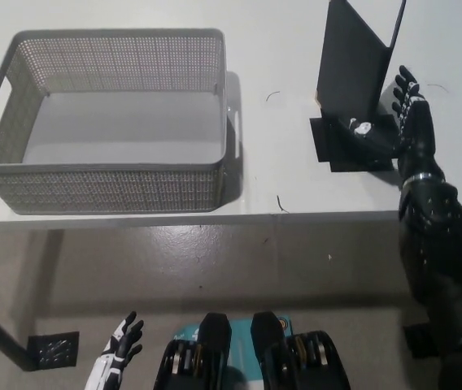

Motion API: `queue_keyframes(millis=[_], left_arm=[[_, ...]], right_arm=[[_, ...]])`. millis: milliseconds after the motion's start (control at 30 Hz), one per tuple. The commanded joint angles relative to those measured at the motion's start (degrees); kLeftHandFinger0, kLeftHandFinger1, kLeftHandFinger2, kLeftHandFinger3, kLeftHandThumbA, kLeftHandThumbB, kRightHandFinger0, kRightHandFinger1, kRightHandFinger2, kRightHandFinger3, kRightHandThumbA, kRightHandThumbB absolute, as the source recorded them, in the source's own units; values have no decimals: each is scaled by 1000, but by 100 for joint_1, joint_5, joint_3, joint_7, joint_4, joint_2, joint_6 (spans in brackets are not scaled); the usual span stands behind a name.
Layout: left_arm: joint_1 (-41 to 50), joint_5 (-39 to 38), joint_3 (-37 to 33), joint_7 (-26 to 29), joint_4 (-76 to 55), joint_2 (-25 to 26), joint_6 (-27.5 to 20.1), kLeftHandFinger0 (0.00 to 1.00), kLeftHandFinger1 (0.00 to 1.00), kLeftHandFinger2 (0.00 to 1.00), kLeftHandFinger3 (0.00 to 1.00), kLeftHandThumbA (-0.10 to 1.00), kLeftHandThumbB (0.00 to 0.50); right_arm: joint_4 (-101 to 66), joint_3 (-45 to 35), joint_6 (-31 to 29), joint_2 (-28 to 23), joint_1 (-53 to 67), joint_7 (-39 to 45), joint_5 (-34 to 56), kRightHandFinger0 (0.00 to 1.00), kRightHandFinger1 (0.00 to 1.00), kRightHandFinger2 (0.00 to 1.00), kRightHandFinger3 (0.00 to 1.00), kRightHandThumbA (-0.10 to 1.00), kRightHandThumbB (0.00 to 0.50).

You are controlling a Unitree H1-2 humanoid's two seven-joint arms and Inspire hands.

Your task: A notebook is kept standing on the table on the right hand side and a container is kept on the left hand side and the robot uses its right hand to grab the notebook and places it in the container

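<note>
the notebook [347,61] is showing dark charcoal, almost black, above a black square patch [353,145] on the table. the container [109,183] is wearing a grey mesh of fine perforations over a plain pale grey floor. the table [280,175] is reading off-white with faint dark scuffs. the right hand [406,122] is showing black with white marks; the left hand [117,349] is showing white with black.
</note>
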Motion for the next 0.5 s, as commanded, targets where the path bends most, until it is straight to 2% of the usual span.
queue_keyframes(millis=[0,33,100,133,167,200,233,267,300,333,367,400,433,467], left_arm=[[75,-31,-70,-39,-107,-19,-251,1000,1000,1000,1000,1000,227],[71,-9,-76,-33,-71,-10,-309,1000,1000,1000,1000,1000,231],[69,-39,-70,-31,-53,-18,-350,1000,1000,1000,1000,1000,235],[107,-18,-83,-17,-39,-29,-387,1000,1000,1000,1000,1000,230],[110,-3,-87,-5,-28,-38,-392,1000,1000,1000,1000,1000,237],[113,1,-95,-4,-16,-42,-406,1000,1000,1000,1000,1000,238],[113,1,-100,-4,-11,-43,-413,1000,1000,1000,1000,1000,238],[116,12,-109,-2,-24,-44,-390,1000,1000,1000,1000,1000,245],[118,30,-114,6,-36,-41,-374,1000,1000,1000,1000,1000,251],[107,50,-122,9,-37,-31,-377,1000,1000,1000,1000,1000,253],[94,-2,-126,-23,-35,-20,-398,1000,1000,1000,1000,1000,244],[85,-31,-124,-31,-36,-17,-402,1000,1000,1000,1000,1000,245],[81,-42,-122,-33,-41,-11,-393,1000,1000,1000,1000,1000,246],[79,-43,-125,-40,-39,2,-389,1000,1000,1000,1000,1000,246]], right_arm=[[775,-170,-352,-95,-955,36,433,1000,1000,1000,1000,1000,424],[1128,-397,-230,-95,-1222,234,747,1000,1000,1000,1000,994,409],[1560,-782,-165,-79,-1564,321,1145,1000,1000,1000,1000,952,413],[1734,-905,-187,-84,-1673,276,1210,1000,1000,1000,1000,952,383],[1880,-1139,-194,-72,-1804,279,1406,1000,1000,1000,1000,886,383],[1989,-1335,-174,-56,-1925,155,1543,1000,1000,1000,1000,809,357],[2052,-1409,-184,-57,-1971,112,1553,1000,1000,1000,1000,785,358],[2115,-1607,-122,-34,-2060,-4,1674,1000,974,1000,1000,698,350],[2161,-1744,-66,-12,-2138,-196,1767,677,502,694,1000,545,365],[2224,-1812,5,11,-2240,-633,1743,28,58,274,894,197,304],[2262,-1745,30,20,-2282,-872,1590,6,12,180,757,58,278],[2278,-1665,15,35,-2295,-998,1463,0,0,182,576,-78,197],[2280,-1585,-67,65,-2282,-1066,1366,0,0,248,377,-100,132],[2275,-1587,-142,86,-2259,-1029,1392,0,0,257,334,-100,128]])
